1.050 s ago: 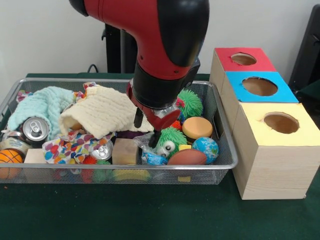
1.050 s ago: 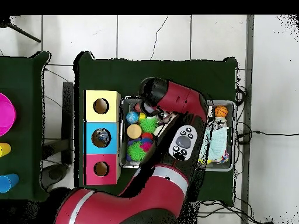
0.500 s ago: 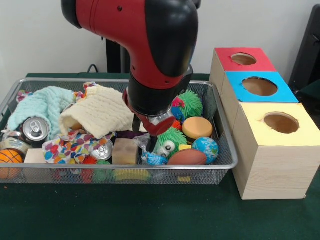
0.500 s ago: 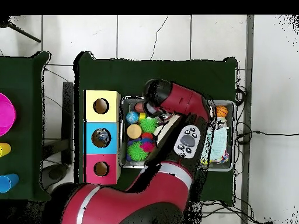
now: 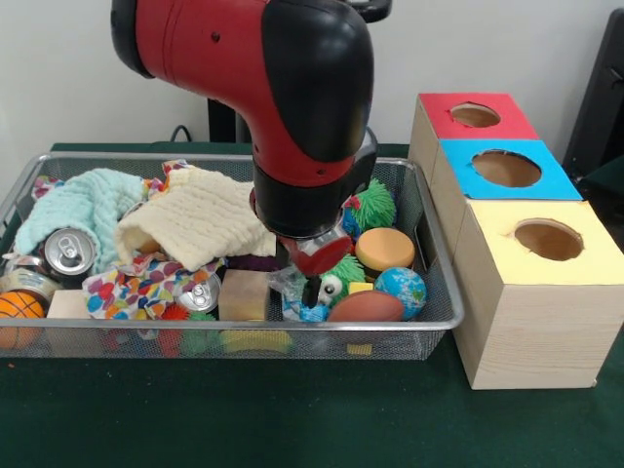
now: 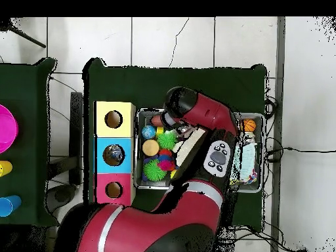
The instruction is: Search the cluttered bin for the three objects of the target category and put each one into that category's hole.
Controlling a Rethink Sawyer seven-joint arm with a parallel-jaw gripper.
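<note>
Arm (image 5: 292, 127) low over wire bin (image 5: 444, 292) — balls, cans, cloths crowd around

Wire-mesh metal bin (image 5: 444, 292), knitted cloth (image 5: 200, 219), wooden boxes (image 5: 531, 336)

The arm (image 5: 283, 107) hides the bin's (image 5: 444, 302) middle; the green spiky toy (image 5: 336, 278) shows only partly, and the gripper's (image 5: 310, 289) state seems unreadable among the clutter.

One wire bin (image 5: 444, 292) holds two cans (image 5: 68, 251) (image 5: 200, 292), two green spiky balls (image 5: 373, 205) (image 5: 343, 273), one globe ball (image 5: 401, 289), one basketball (image 5: 19, 307) and three cloths (image 5: 73, 205) (image 5: 200, 219); beside it stand three boxes (image 5: 473, 117) (image 5: 507, 171) (image 5: 546, 292), each with one hole
</note>
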